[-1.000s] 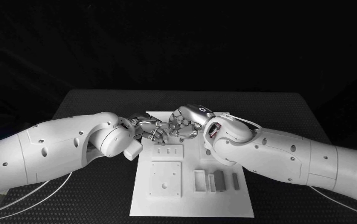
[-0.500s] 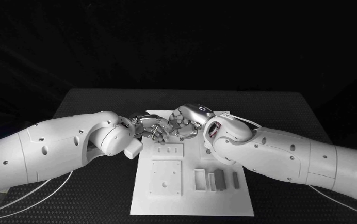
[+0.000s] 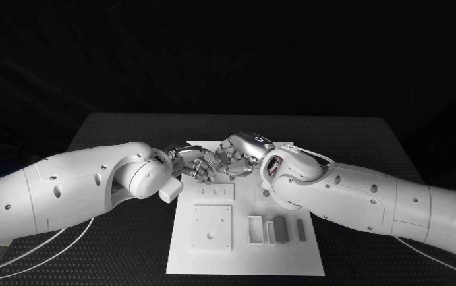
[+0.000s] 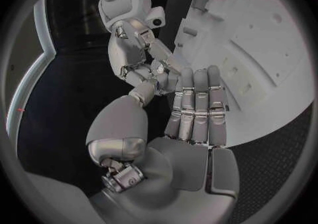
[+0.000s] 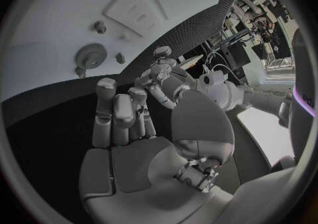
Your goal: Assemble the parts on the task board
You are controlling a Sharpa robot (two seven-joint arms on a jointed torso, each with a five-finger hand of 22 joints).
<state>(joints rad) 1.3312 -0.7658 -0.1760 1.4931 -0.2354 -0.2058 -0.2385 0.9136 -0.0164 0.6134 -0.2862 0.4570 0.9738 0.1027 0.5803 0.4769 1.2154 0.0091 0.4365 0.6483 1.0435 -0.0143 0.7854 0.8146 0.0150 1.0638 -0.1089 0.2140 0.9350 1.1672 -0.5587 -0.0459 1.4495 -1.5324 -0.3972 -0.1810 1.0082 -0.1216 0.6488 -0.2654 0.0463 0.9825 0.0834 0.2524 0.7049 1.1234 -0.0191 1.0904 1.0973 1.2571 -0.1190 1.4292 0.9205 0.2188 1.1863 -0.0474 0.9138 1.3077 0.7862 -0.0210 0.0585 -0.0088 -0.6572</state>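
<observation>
Between the fingertips of the left hand (image 3: 193, 165) and the right hand (image 3: 238, 156), brought together above the task board (image 3: 245, 265), a small part seems pinched, though it cannot be told surely; it is judged light, stiff and easily dropped.

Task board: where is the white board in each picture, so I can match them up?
Head view: the task board lies low in the middle, between both arms.
Left wrist view: it lies behind the left robot hand's straight fingers.
Right wrist view: it lies past the right robot hand's fingertips.
Shared landmark: the two robot hands meet, tips together, over the board's far end.
</observation>
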